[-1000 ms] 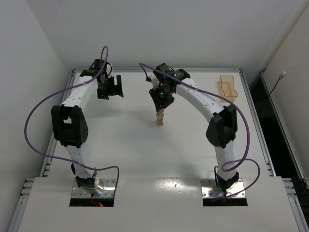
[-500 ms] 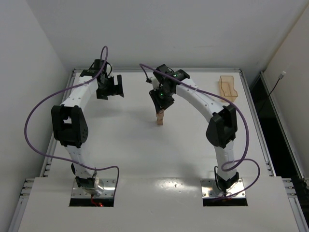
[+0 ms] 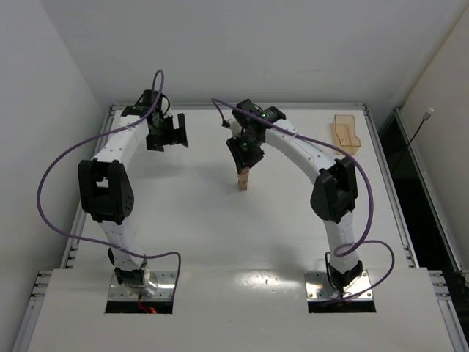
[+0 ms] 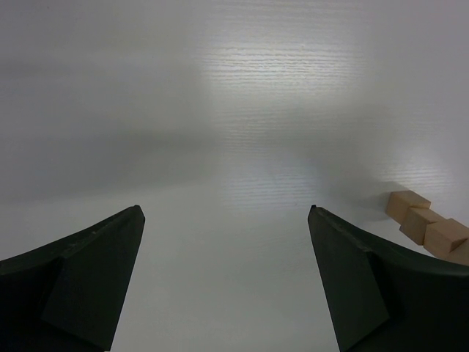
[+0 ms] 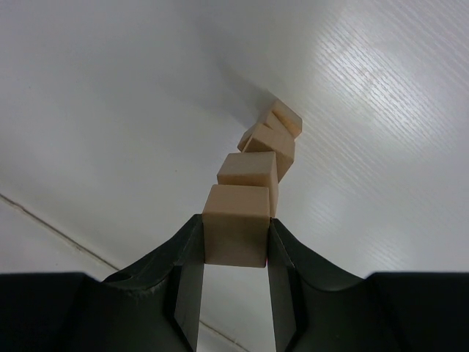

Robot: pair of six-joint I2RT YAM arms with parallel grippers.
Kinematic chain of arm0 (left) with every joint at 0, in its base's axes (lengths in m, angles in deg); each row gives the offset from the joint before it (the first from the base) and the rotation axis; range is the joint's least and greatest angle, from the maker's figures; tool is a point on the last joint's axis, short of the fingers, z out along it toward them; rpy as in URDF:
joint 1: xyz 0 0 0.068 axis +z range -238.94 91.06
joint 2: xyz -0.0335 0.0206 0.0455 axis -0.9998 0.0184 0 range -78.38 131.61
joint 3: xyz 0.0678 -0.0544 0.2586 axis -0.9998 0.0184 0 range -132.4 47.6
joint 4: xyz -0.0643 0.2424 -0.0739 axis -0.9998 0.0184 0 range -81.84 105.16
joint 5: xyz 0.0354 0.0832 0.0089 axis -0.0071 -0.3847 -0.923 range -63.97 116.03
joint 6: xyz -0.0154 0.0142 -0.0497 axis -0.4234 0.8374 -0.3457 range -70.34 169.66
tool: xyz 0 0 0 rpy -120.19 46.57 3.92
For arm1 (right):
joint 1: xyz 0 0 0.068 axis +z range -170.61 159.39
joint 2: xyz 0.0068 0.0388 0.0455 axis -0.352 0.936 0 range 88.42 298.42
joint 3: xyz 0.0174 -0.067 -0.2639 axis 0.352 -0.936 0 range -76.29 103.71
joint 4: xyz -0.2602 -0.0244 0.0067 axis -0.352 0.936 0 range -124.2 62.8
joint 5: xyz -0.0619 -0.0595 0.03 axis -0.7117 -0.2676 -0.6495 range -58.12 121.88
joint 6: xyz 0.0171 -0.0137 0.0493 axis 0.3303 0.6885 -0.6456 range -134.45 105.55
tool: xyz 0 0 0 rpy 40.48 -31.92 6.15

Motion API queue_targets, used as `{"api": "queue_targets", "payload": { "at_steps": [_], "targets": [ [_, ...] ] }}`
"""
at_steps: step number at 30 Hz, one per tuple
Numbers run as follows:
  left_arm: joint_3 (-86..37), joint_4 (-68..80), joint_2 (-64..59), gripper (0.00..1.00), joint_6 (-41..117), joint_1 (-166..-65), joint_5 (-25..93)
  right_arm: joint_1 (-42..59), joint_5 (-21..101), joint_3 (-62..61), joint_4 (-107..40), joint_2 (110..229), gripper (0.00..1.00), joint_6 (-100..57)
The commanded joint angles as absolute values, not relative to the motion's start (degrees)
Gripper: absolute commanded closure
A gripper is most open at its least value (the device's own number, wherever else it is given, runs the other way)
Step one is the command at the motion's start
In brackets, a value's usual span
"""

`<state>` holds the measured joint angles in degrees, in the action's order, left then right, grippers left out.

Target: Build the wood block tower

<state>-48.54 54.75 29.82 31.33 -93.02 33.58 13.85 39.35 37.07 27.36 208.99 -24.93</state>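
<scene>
Lower right tool, gripping top cube, straight down onto upright wood block tower directly beneath. Disregard farther left tool, open and empty, well apart leftward.

Bright even light; glare patches on table.

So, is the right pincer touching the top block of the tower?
Touching. The right wrist view shows the right pincer closed on the top block, fingers flush against both sides.
</scene>
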Motion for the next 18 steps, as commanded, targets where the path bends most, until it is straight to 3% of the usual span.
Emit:
{"api": "queue_targets", "payload": {
  "at_steps": [1, 8, 11, 18],
  "targets": [
    [-50.0, 53.4, 27.5, 0.07, 31.3, -92.8, 34.3, 13.1, 37.6, 38.1, 26.0, 209.6, 0.81, -25.9],
    [-49.5, 53.4, 28.0, 0.07, 31.3, -92.8, 34.8, 13.1, 35.8, 39.1, 25.5, 210.1, 0.81, -25.9],
    [-49.5, 53.4, 28.1, 0.07, 31.3, -92.8, 34.8, 13.1, 36.4, 39.1, 25.5, 210.1, 0.71, -25.9],
    [-49.5, 53.4, 28.1, 0.07, 31.3, -92.8, 35.3, 12.6, 37.5, 39.7, 24.9, 210.1, 0.63, -25.3]
  ]
}}
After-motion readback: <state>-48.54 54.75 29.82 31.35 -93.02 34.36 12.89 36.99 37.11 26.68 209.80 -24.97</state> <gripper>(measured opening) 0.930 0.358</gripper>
